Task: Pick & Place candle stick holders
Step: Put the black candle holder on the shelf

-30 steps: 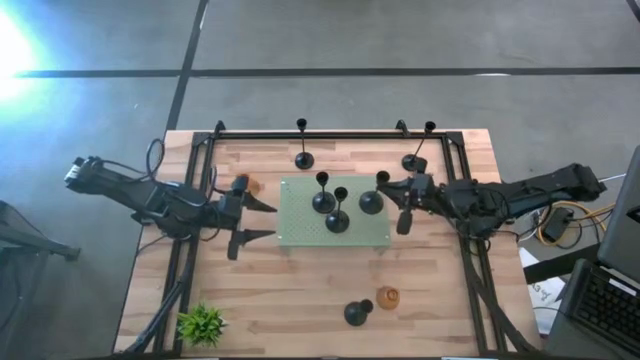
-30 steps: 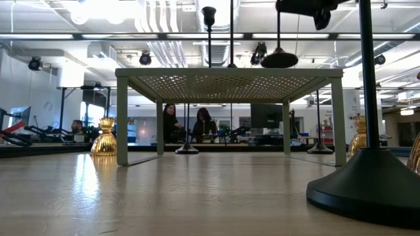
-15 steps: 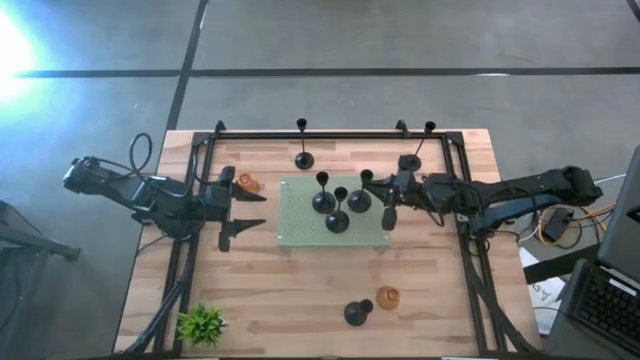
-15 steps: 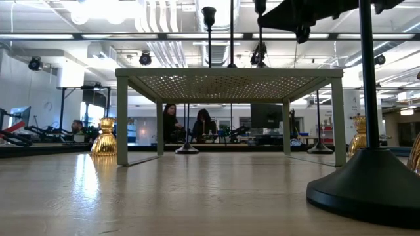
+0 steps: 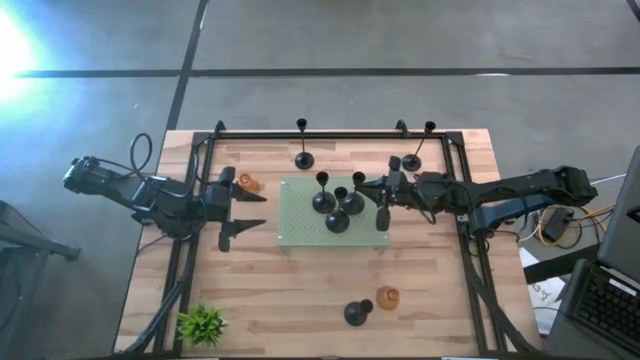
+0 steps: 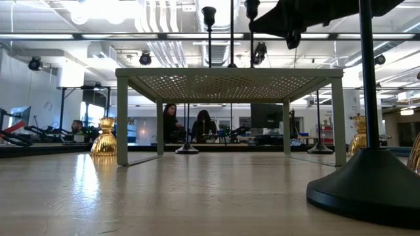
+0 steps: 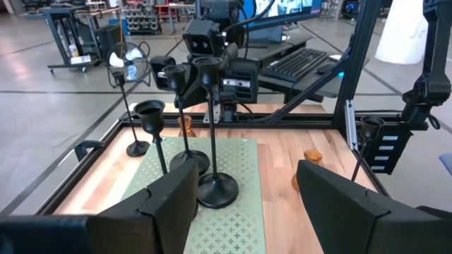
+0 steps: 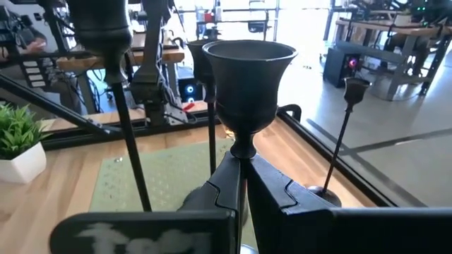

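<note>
My right gripper is shut on a black candle stick holder over the right part of the pale green mesh mat. Its cup shows just above my fingers. Two more black holders stand by their bases on the mat. My left gripper is open and empty at the mat's left edge, beside an amber glass holder standing on the table. My right gripper pinches the holder's thin stem between its two fingers, just under the cup. The fingers come level from the table's right and lie across the stem. The holder is upright over the mat; I cannot tell whether its base rests on it.
Black holders stand at the back and back right. A black holder and an amber one stand near the front edge. A green plant is at the front left. Black frame rails run along the table's sides.
My right gripper has carried the black holder toward the table's left, farther over the mat and lower; in the low view its base has sunk out of sight behind the mat's top. My left gripper has drawn back a little toward the table's left edge.
</note>
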Available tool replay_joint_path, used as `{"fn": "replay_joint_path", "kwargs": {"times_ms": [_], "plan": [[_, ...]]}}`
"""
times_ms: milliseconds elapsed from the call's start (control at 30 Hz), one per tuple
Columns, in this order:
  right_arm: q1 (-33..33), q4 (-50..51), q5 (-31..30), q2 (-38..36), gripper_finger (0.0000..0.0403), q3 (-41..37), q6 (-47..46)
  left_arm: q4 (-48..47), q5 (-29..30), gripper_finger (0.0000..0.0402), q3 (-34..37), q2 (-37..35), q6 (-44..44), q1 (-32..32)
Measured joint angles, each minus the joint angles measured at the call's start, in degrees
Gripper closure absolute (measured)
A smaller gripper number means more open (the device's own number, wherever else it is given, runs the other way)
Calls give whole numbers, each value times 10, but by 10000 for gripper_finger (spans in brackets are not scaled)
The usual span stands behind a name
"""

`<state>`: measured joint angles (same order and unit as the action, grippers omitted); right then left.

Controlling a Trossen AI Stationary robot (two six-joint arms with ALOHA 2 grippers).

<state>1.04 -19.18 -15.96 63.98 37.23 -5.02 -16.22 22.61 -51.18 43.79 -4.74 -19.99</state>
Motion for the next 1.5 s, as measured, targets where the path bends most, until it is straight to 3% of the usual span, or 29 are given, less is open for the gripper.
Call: {"fn": "replay_joint_path", "kwargs": {"times_ms": [567,967,1500], "plan": [[-7,-12,10,0,395,-10,7,-2,0,156,0,2,-3,0],[-19,-52,33,40,395,-9,0,-2,-1,156,0,2,-6,-1],[-24,-29,30,14,395,-11,7,-5,-6,156,2,2,-13,0]]}}
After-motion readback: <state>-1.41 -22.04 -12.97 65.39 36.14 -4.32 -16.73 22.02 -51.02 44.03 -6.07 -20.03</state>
